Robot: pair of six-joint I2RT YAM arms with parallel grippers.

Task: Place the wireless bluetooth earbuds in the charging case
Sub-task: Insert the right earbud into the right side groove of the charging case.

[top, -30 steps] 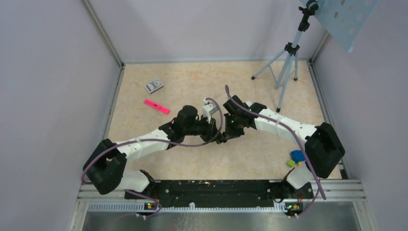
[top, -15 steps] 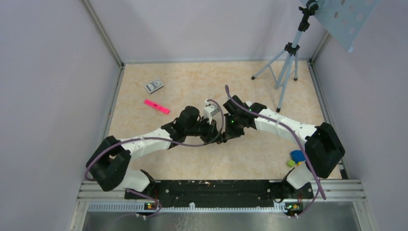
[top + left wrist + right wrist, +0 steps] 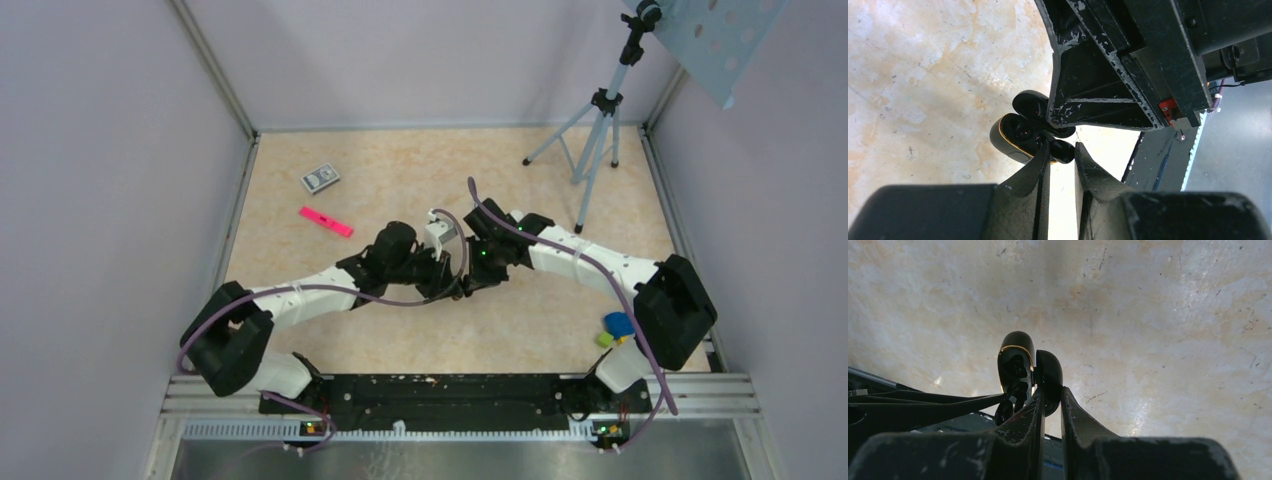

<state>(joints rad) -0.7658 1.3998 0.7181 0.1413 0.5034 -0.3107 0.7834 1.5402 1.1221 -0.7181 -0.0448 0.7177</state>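
Only the left arm's shoulder has crept inward, and with the right end effector (image 3: pixel 1050 390) pinched nearly shut on the lid of the open case (image 3: pixel 1015 362) mid-counter (image 3: pixel 1148 315), we should hold that steady while the left end effector (image 3: pixel 1062 146), almost closed at its well, eases straight in, though what it pinches, and either earbud, we cannot make out.

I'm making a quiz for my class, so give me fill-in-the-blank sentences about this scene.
The charging case is ___ in colour.
It is hinged ___, not shut.
The tripod stands at the table's far ___ corner.
The right gripper is shut on the ___.
Missing words: black; open; right; charging case
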